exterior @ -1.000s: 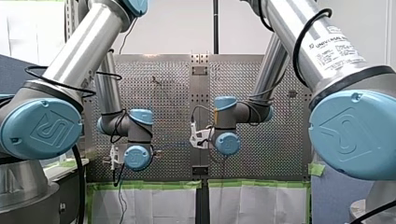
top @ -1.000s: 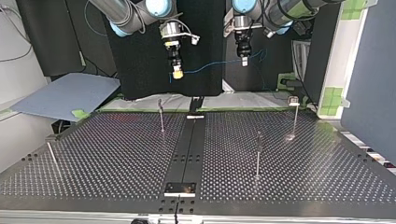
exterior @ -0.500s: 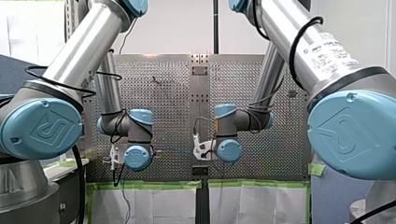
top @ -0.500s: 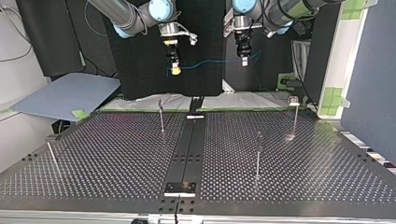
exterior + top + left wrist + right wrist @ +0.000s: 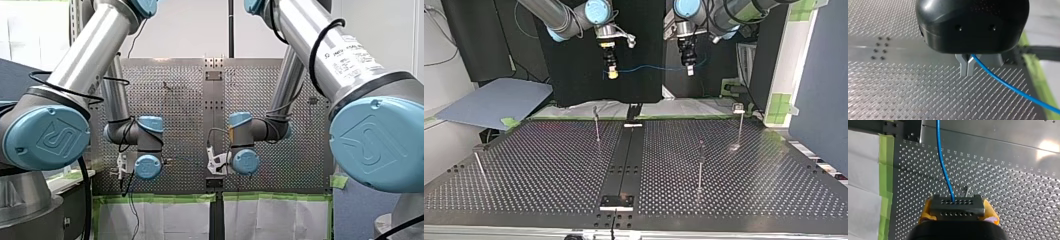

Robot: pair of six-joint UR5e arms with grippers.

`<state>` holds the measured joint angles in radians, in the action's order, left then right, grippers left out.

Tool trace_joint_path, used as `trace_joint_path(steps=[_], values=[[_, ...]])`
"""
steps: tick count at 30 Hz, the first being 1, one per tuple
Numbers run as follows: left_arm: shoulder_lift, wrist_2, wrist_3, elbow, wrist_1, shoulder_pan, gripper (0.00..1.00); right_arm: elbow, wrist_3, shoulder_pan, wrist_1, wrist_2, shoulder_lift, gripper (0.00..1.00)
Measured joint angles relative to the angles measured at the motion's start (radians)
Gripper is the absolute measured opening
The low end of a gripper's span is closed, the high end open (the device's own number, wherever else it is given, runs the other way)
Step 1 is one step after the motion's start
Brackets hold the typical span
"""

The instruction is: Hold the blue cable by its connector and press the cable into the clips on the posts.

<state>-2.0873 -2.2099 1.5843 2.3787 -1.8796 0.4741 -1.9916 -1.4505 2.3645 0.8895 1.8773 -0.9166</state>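
My left hand (image 5: 967, 67) pinches the thin blue cable (image 5: 1008, 86) tight. My right hand (image 5: 958, 212) squeezes the gray blocky connector (image 5: 958, 206) with yellow pads (image 5: 925, 211), above the holey metal tabletop (image 5: 1023, 195).

My left gripper (image 5: 690, 71) and my right gripper (image 5: 612, 75) hold the cable (image 5: 649, 68) beyond the posts (image 5: 597, 126).

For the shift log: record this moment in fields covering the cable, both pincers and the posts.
cable: blue, strung in the air between the two pincers
left pincer: metal fingers, shut on cable
right pincer: yellow pads, shut on cable
posts: upright on the table, none holds the cable
task state: no clip filled yet
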Motion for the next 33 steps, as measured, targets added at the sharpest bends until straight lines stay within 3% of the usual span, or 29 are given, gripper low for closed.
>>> trace_joint_path(steps=[7,14,18,22,28,33], values=[[0.053,-0.008,-0.026,-0.003,-0.025,-0.033,0.0,0.047,0.019,0.03,-0.047,0.034,0.044,0.0],[0.116,-0.014,-0.033,-0.003,-0.087,-0.037,0.0,0.099,0.009,0.078,-0.099,0.068,0.062,0.0],[0.154,-0.024,-0.037,-0.003,-0.125,-0.038,0.0,0.141,-0.015,0.109,-0.141,0.102,0.035,0.0],[0.191,-0.024,-0.045,-0.003,-0.162,-0.038,0.0,0.177,-0.047,0.114,-0.177,0.108,0.002,0.0],[0.243,-0.023,-0.049,-0.003,-0.214,-0.038,0.0,0.222,-0.098,0.105,-0.229,0.074,-0.05,0.0],[0.284,-0.015,-0.053,-0.003,-0.248,-0.036,0.0,0.238,-0.113,0.101,-0.271,0.034,-0.092,0.0]])
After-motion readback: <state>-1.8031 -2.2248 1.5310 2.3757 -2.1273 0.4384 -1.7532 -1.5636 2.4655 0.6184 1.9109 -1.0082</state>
